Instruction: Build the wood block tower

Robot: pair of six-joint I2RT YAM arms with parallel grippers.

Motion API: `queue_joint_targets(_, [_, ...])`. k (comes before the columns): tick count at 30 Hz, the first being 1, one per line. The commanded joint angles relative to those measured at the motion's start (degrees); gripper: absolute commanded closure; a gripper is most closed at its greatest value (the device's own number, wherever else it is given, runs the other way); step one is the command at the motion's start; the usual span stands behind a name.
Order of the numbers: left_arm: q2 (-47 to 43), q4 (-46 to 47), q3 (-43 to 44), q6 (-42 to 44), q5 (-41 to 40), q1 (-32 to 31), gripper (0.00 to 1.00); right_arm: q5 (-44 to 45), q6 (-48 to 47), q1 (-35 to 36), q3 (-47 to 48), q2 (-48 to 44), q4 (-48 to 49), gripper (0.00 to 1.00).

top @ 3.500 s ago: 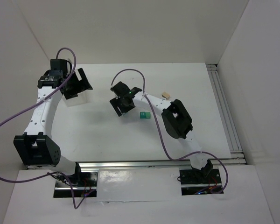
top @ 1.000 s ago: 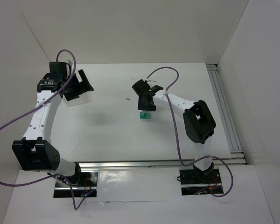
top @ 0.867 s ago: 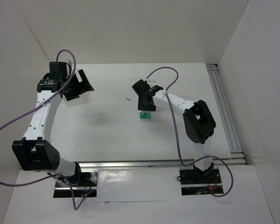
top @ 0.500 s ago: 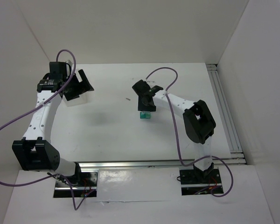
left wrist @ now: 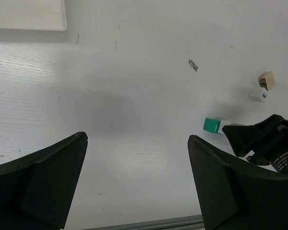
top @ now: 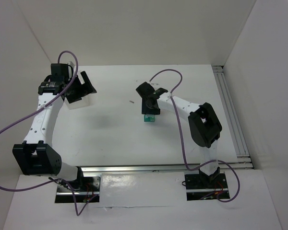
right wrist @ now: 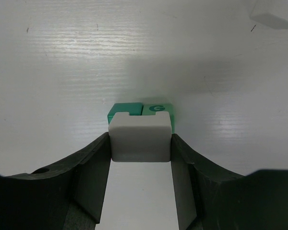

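The right gripper [top: 150,108] is clamped on the white cube [right wrist: 140,136], its two dark fingers [right wrist: 93,167] pressed flat against the cube's left and right sides. The face of the cube that shows in the right wrist view is plain, pale and smooth with softly rounded edges, and no mark can be seen on it. Directly past it lie two teal-green cubes side by side on the white table [top: 110,134]. The left one is plain and the right one bears a dark green letter G. The white cube overlaps the near edges of the teal-green ones in that view, but the pictures do not settle whether it touches them. From above, the teal-green cubes peek out just below the gripper, near the middle of the table. In the left wrist view a tan piece [left wrist: 267,80] and a small white block with a teal mark [left wrist: 257,94] lie close together, beyond the teal-green cubes and apart from them. The left gripper [left wrist: 137,143] is spread wide with nothing between its fingers, and from above it sits over the translucent tray [top: 79,101] at the far left of the table.
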Motion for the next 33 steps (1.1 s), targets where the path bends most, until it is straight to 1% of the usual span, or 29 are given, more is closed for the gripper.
queue_joint_targets(1, [-0.7, 1.7, -0.3, -0.5, 0.7, 0.3, 0.01, 0.4, -0.3, 0.4, -0.2, -0.3, 0.5, 0.49])
queue_joint_targets(24, [-0.2, 1.7, -1.3, -0.5, 0.7, 0.3, 0.01, 0.4, -0.3, 1.0, 0.3, 0.7, -0.6, 0.48])
queue_joint_targets(30, [-0.2, 2.2, -1.3, -0.5, 0.7, 0.3, 0.01, 0.4, -0.3, 1.0, 0.3, 1.2, -0.6, 0.47])
queue_joint_targets(33, [-0.2, 2.2, -1.3, -0.5, 0.7, 0.3, 0.01, 0.4, -0.3, 1.0, 0.3, 1.2, -0.6, 0.44])
